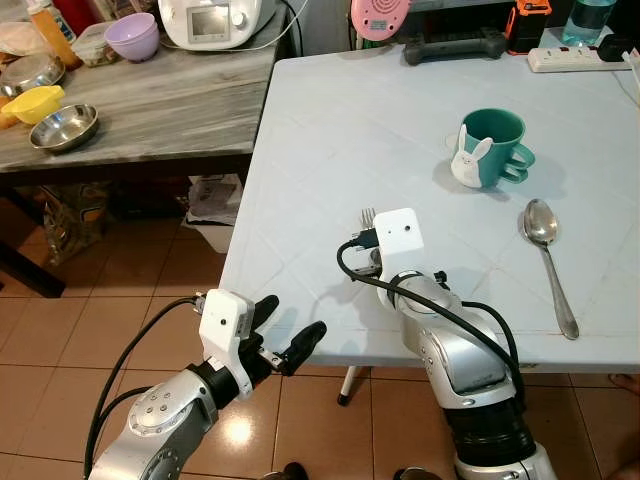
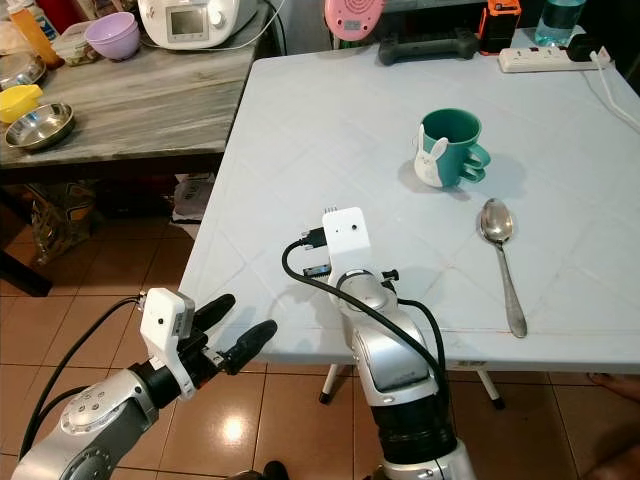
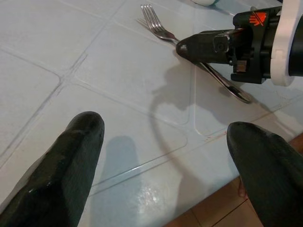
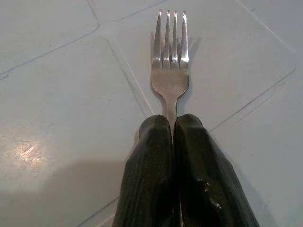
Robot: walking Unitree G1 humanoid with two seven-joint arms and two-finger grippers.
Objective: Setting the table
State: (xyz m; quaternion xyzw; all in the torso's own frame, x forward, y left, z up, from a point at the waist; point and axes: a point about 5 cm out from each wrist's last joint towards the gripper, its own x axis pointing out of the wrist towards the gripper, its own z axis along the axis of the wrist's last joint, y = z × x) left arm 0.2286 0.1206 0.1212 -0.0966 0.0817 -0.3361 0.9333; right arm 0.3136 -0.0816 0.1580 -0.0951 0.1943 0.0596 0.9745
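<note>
Right gripper (image 4: pixel 171 124) low over the pale blue table (image 1: pixel 330 130), jaws clenched on the handle of a fork (image 4: pixel 171 56); fork lies flat on the table near its front edge, tines pointing away from the robot toward the far side. Left gripper (image 1: pixel 283 333) hangs low over the table's front-left corner, jaws released and spread wide, holding nothing; in the left wrist view it looks across the table at the fork. Teal mug (image 1: pixel 492 148) with a rabbit figure stands upright further back on the right. Spoon (image 1: pixel 548 260) lies just in front of the mug, bowl toward it, well apart from the fork. Grey wooden side table (image 1: pixel 150 100) at left with bowls.
</note>
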